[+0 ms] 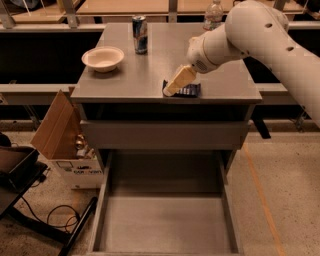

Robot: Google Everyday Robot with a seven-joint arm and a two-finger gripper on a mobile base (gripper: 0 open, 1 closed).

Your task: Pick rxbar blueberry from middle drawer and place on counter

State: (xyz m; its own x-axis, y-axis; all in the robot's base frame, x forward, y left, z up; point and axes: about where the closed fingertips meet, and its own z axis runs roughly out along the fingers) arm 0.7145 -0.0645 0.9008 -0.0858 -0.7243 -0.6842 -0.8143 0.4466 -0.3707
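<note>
The rxbar blueberry (192, 91), a dark flat bar, lies flat on the counter (130, 75) near its front edge, right of centre. My gripper (172, 87) reaches down from the white arm at the upper right. Its tan tip hovers over the bar's left end, well above the counter top. The middle drawer (165, 222) is pulled out wide below, and its grey floor is bare.
A blue-silver can (139, 34) and a white bowl (102, 58) stand on the counter's back left. A water bottle (213, 15) stands behind it. An open cardboard box (57, 127) and a black stand with cables are on the floor to the left. The upper drawer front (165, 135) is closed.
</note>
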